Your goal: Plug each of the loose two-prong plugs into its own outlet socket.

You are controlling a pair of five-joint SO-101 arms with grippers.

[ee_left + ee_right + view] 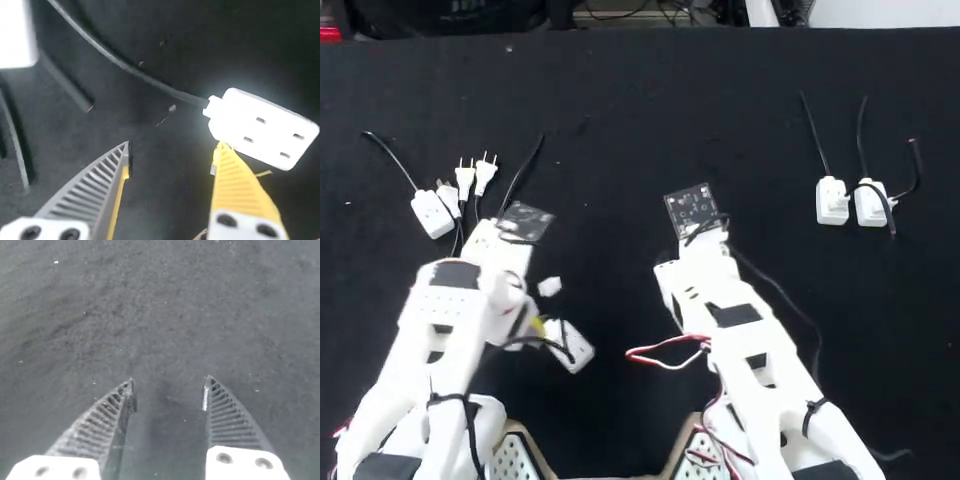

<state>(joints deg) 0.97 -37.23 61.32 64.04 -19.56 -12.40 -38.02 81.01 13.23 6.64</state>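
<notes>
The left gripper [172,150] is holding its fingers spread over the black counter [165,30]. A white outlet socket [260,132] is lying just beside the tip of the yellow finger [235,185], slots up, its long axis in line with its cord [125,67]. The right gripper [168,385] is hovering, fingers spread, over the counter.

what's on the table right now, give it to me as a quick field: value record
table: black surface
left gripper: open, one fingertip close beside a white outlet socket, holding nothing
outlet socket: lies flat, slots facing up, black cable attached
right gripper: open, holding nothing, above bare table
two-prong plugs: side by side at the far left, prongs pointing away from the arms, not plugged in
white blocks: two side by side at the far right, each with a black cable
task state: the loose plugs not yet inserted
</notes>
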